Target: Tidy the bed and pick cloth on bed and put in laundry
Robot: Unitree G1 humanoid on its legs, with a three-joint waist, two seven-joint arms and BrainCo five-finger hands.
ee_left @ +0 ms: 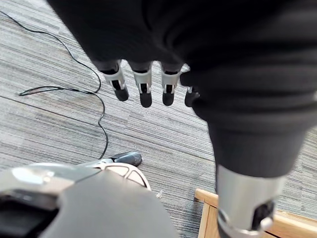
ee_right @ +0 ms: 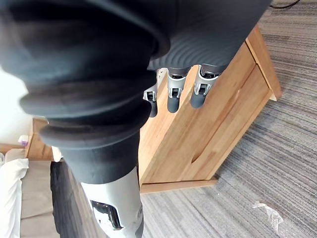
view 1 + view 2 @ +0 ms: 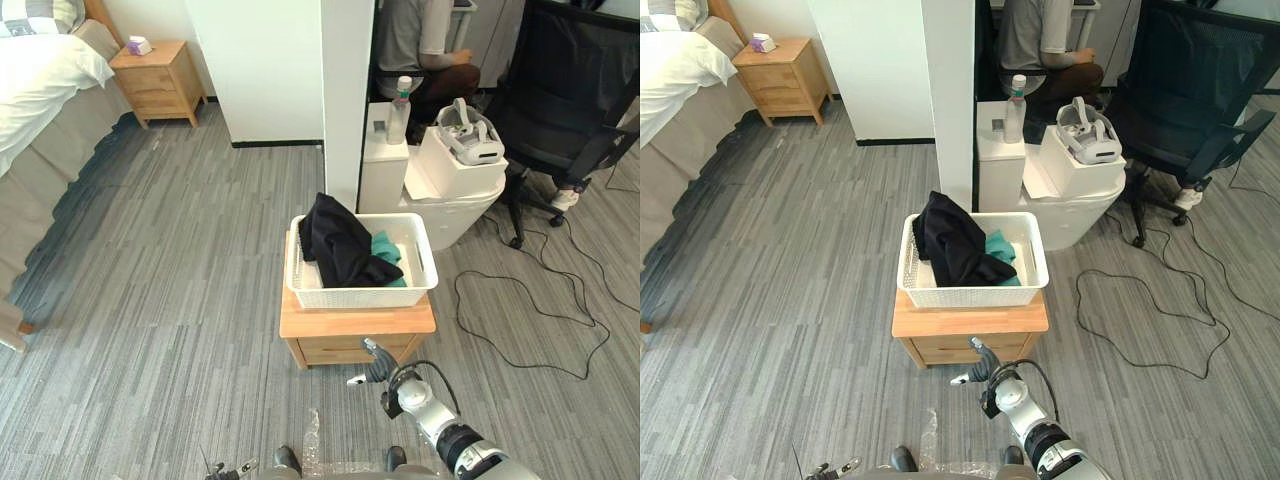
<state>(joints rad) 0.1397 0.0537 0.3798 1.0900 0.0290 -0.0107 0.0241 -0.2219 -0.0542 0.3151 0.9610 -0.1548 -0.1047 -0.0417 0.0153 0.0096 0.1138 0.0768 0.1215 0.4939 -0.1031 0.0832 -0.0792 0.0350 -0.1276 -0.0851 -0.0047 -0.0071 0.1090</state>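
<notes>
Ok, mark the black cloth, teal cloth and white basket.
black cloth [image 3: 338, 245]: left eye view, middle of the heap.
teal cloth [image 3: 387, 248]: left eye view, exposed fold.
white basket [image 3: 360, 296]: left eye view, front wall.

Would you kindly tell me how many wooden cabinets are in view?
2: one wooden cabinet under the white laundry basket, and a second cabinet by the far wall beside the bed.

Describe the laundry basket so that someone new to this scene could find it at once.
In the middle of the grey striped floor, before the white pillar, stands a low wooden cabinet. The white slatted plastic basket sits on top, holding a black cloth and a teal one.
</notes>
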